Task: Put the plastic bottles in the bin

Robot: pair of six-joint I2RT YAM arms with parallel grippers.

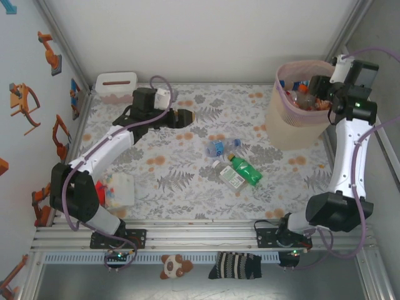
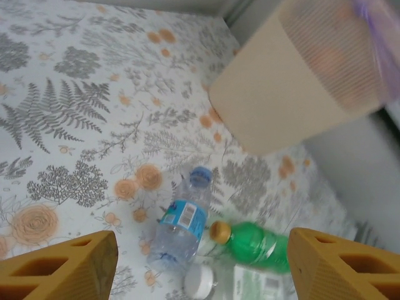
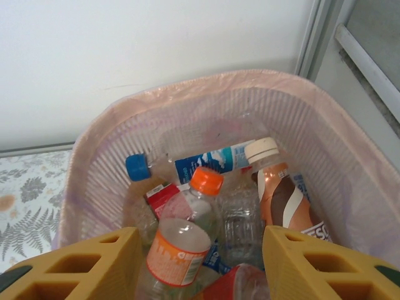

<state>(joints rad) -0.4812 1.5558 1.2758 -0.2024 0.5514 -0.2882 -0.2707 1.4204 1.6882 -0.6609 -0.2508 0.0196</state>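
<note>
Three plastic bottles lie together mid-table: a clear one with a blue cap and label [image 1: 219, 147] [image 2: 181, 219], a green one [image 1: 246, 169] [image 2: 257, 245], and a clear white-capped one [image 1: 227, 175] [image 2: 202, 281]. My left gripper [image 1: 187, 117] [image 2: 201, 237] hovers open above the table to their left, empty, looking down on them. The beige-pink bin [image 1: 289, 128] [image 2: 281, 94] [image 3: 94, 169] stands at the far right with several bottles inside. My right gripper [image 1: 312, 97] [image 3: 201, 234] hangs open over its mouth. An orange-capped bottle [image 3: 187, 231] lies below, between the fingers, with a gap to the right finger.
A white-and-pink tissue box [image 1: 115, 86] sits at the far left corner. A clear boxy container with a red object [image 1: 116, 189] rests near the left arm's base. Walls enclose the table on the left, back and right.
</note>
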